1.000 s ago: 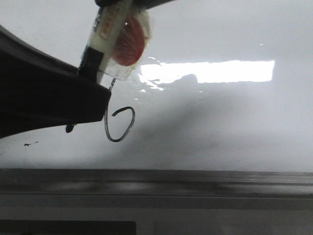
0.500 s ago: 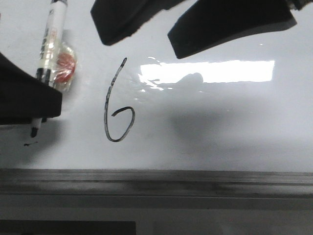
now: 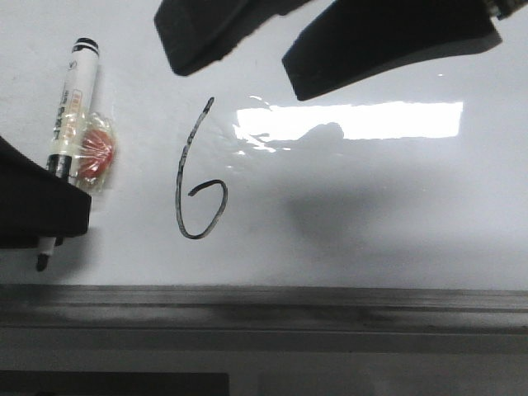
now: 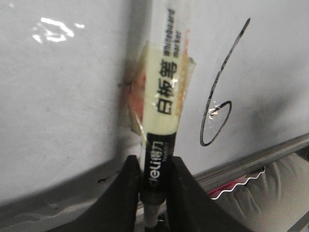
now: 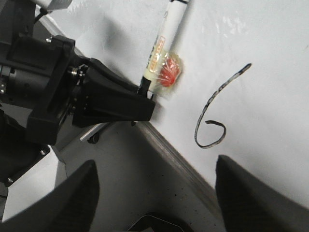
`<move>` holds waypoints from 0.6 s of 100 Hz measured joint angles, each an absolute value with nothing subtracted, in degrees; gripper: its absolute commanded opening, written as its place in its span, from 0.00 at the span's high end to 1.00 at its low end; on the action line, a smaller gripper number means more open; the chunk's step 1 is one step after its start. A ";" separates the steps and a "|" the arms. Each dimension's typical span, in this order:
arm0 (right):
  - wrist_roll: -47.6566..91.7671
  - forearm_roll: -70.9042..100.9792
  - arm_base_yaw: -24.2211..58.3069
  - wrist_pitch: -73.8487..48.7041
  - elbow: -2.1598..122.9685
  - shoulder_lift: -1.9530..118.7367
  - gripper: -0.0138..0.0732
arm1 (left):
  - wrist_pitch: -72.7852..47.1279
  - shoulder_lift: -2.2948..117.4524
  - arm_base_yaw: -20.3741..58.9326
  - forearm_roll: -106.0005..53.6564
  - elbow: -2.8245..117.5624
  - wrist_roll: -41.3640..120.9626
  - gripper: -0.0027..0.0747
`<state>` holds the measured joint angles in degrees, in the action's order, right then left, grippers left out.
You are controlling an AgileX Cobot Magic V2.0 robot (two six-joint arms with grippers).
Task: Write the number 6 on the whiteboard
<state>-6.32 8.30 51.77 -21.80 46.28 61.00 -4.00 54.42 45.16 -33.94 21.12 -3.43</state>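
The number 6 (image 3: pixel 180 173) (image 4: pixel 220 75) (image 5: pixel 210 101) stands in thin black line on the whiteboard (image 3: pixel 371 214) (image 4: pixel 63 87) (image 5: pixel 270 111), with a long slanted stem and a small loop. My left gripper (image 3: pixel 49 210) (image 4: pixel 153 162) (image 5: pixel 130 104) is shut on the black front end of a white marker (image 3: pixel 70 107) (image 4: pixel 164 92) (image 5: pixel 161 43) that has a red and clear wrap taped to its barrel. It is to the left of the digit, and the marker's tip (image 3: pixel 40 262) points at the board's front edge. My right gripper (image 3: pixel 272 58) (image 5: pixel 154 166) hangs open and empty above the board.
A grey metal frame (image 3: pixel 264 305) (image 4: pixel 260 157) (image 5: pixel 193 169) runs along the board's near edge. A bright rectangular light reflection (image 3: pixel 355 120) lies right of the digit. White fabric (image 4: pixel 285 193) shows beyond the frame. The left arm's body (image 5: pixel 38 96) fills that side.
My left gripper has carried the marker left and down, away from the digit. It covered the stem a second ago; the whole 6 shows now. The right fingers have come into view.
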 measured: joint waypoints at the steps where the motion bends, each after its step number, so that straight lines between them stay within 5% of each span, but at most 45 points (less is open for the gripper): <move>1: -6.32 8.30 51.77 -21.80 46.28 61.00 0.33 | -4.02 54.42 45.16 -33.94 21.12 -3.43 0.80; 12: -6.32 8.32 51.77 -21.80 46.28 61.00 0.33 | -4.66 54.42 45.16 -34.04 21.12 -3.43 0.47; 21: -6.32 8.32 51.77 -21.80 46.28 61.00 0.33 | -4.78 54.42 45.16 -34.16 21.12 -3.43 0.33; 47: -6.32 8.42 51.77 -21.84 46.28 61.00 0.34 | -5.14 53.48 45.16 -34.65 21.35 -3.43 0.33; 60: -6.32 8.42 51.77 -22.76 46.28 60.40 0.57 | -5.56 50.60 45.16 -34.24 21.35 -3.43 0.34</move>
<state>-6.32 8.42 51.77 -22.76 46.28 60.40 -5.56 50.60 45.16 -34.24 21.35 -3.43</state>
